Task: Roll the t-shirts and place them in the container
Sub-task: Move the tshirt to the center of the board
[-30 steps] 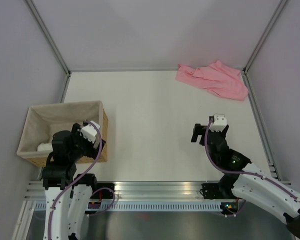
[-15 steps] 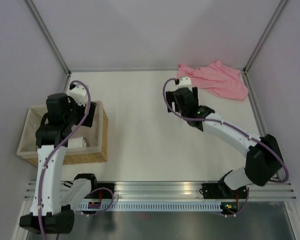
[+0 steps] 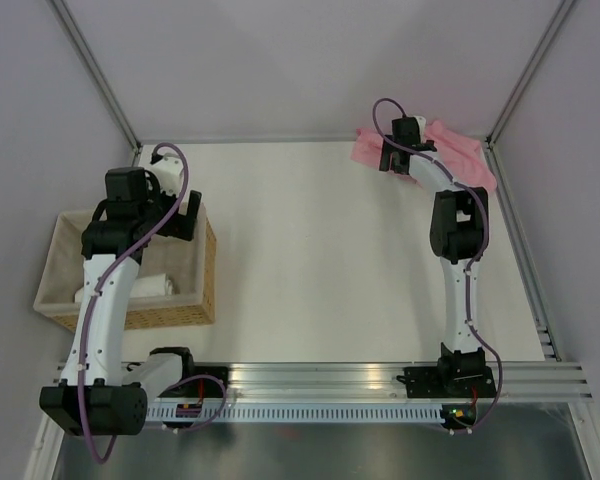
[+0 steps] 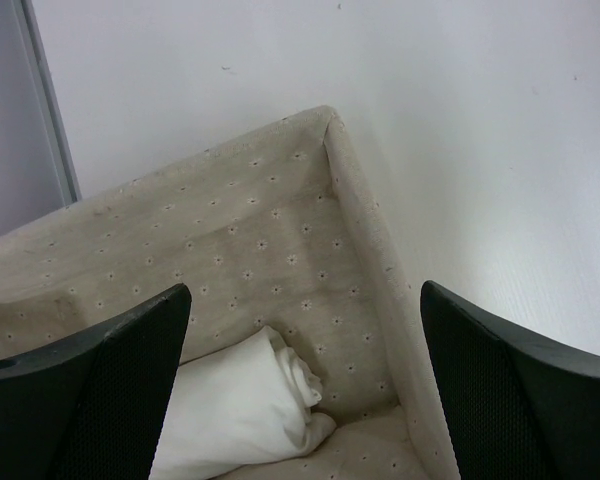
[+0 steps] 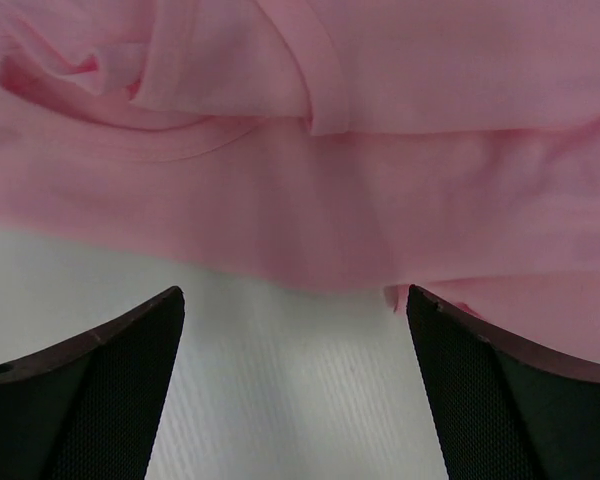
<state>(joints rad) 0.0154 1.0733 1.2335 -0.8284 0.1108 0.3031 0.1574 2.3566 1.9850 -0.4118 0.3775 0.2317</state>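
**Right arm now out at shirt**

Top view: right gripper (image 3: 400, 152) has reached the pink t-shirt (image 3: 462, 166), crumpled at the table's (image 3: 310, 230) far-right corner, unrolled.
Left wrist: left gripper (image 4: 305, 295) wide, empty, above basket (image 4: 260, 230).
Right wrist: gripper wide, empty; hem ahead; grasp likely next.

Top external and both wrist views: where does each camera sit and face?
Top external: overhead behind, facing down on the table; left arm and right arm show.
Left wrist: facing into the basket; left gripper open.
Right wrist: facing down at the t-shirt; right gripper open.
Shared: the t-shirt, in top and right wrist.
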